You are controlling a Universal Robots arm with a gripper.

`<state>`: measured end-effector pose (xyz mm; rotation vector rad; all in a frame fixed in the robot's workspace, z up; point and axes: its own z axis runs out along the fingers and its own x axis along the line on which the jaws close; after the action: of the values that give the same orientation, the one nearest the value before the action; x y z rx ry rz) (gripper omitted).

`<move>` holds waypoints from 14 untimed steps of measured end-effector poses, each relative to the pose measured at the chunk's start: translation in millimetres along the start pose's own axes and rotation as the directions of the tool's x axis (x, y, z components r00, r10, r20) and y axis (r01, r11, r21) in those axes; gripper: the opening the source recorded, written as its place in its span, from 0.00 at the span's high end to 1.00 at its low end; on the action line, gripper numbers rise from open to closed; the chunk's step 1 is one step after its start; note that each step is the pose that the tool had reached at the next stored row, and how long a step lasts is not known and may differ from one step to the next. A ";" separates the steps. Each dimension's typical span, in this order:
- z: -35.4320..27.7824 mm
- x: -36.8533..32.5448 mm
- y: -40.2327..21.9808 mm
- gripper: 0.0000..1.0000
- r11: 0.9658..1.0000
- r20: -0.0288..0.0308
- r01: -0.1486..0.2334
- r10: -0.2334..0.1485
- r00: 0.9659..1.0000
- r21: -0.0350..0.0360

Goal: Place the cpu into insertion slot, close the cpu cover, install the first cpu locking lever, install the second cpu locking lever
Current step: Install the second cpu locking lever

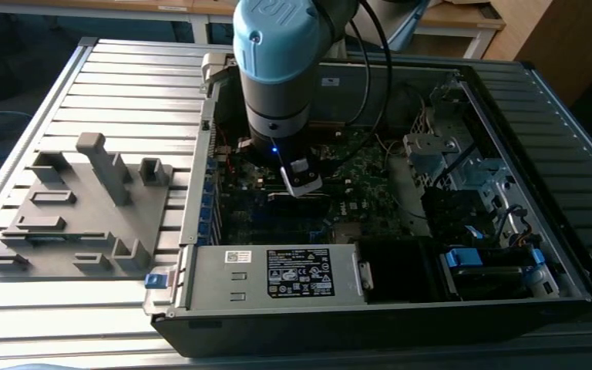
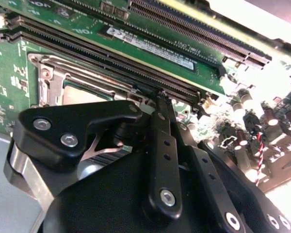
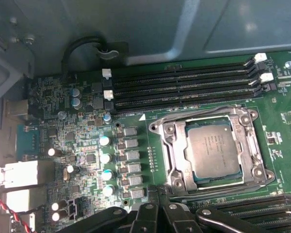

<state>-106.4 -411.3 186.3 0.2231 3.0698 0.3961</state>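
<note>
While we are hanging inside the open computer case [image 1: 502,308], chip [image 3: 214,148] sitting in its socket [image 3: 170,145] under the lowered cover [image 3: 250,141], gripper [image 2: 161,97] clenched on nothing beside memory slots [image 3: 184,90].

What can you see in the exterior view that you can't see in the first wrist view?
Exterior view alone: the whole open computer case on a ribbed table, a grey holder tray at the exterior view's left, and the arm reaching down inside.

First wrist view alone: the cpu sitting in the insertion slot, with the cpu cover framing it.

Shared: the green motherboard.
</note>
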 end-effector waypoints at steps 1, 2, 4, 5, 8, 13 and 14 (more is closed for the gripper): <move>0.0 0.1 0.0 0.90 1.000 0.000 0.000 0.000 1.000 0.000; 0.1 0.1 0.1 0.90 1.000 0.000 0.000 0.000 1.000 0.001; 0.2 0.3 0.5 0.90 1.000 0.001 0.000 0.000 1.000 0.006; 0.3 0.4 0.9 0.90 1.000 0.002 0.001 -0.001 1.000 0.011; 0.9 0.9 3.5 0.90 1.000 0.005 0.002 -0.002 1.000 0.029; 0.3 0.8 4.1 0.90 0.999 0.006 0.002 -0.002 1.000 0.038; -0.6 0.8 4.4 0.90 0.999 0.007 0.002 -0.002 1.000 0.037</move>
<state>-106.6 -407.1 187.9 0.2218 3.0728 0.3373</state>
